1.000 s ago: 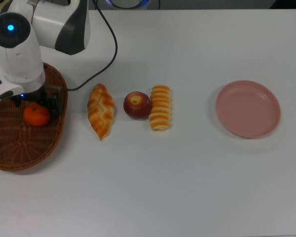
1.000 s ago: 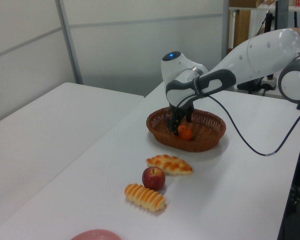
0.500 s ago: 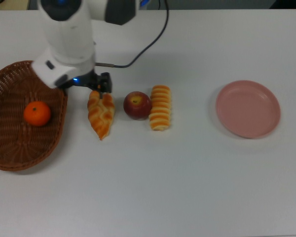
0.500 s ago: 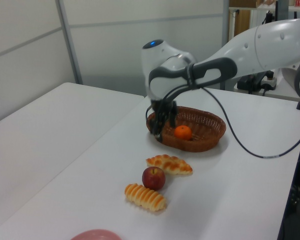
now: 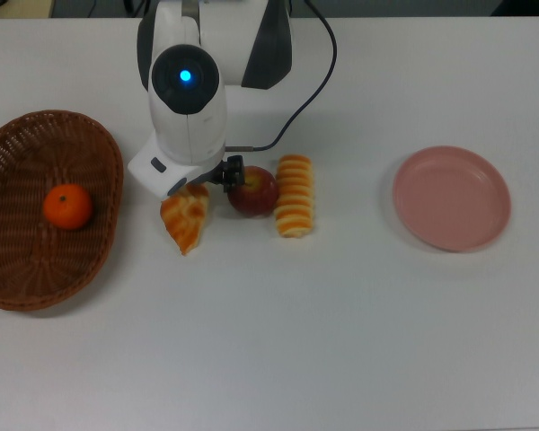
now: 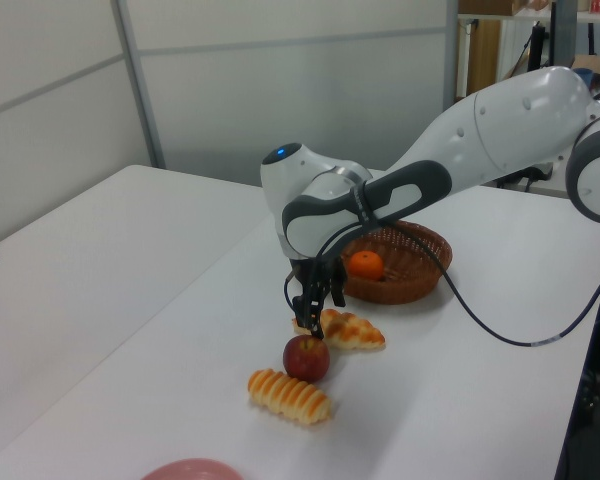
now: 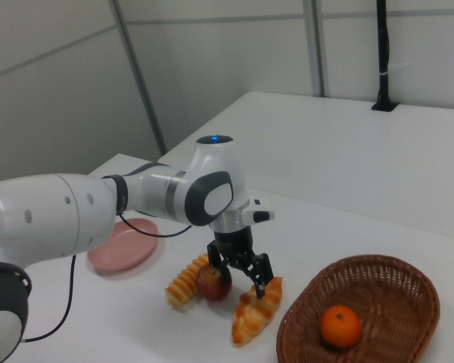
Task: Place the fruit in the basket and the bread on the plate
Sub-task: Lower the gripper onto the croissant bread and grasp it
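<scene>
In the top view's left, the mandarin (image 5: 67,206) is sitting in the wicker basket (image 5: 18,278); the arm is bending down, claw (image 7: 237,277) spread open, hovering over the braided loaf (image 5: 185,220) and apple (image 5: 257,192), spiral roll (image 5: 294,199) alongside, pink plate (image 5: 451,197) waiting far right.

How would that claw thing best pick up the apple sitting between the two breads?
Probably from straight above, the hand closing across the apple's round middle. The braided loaf and the roll crowd two opposite sides, so the fingers should go to the two free sides.
</scene>
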Robot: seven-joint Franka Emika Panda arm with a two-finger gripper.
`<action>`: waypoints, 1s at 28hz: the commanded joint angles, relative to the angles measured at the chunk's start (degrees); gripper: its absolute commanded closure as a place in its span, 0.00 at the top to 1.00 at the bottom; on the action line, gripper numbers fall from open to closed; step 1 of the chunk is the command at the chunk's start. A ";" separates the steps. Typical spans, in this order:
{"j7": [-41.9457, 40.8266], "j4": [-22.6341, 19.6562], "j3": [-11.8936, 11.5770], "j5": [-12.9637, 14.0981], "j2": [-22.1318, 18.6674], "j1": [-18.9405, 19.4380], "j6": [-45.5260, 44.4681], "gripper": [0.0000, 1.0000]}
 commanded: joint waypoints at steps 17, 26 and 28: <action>-0.64 -2.48 -1.14 -3.50 0.10 0.44 1.54 0.11; 0.06 -1.60 -1.05 -2.62 -2.09 0.52 0.93 0.00; 0.15 -1.17 -0.97 -2.53 -2.80 0.61 0.75 0.00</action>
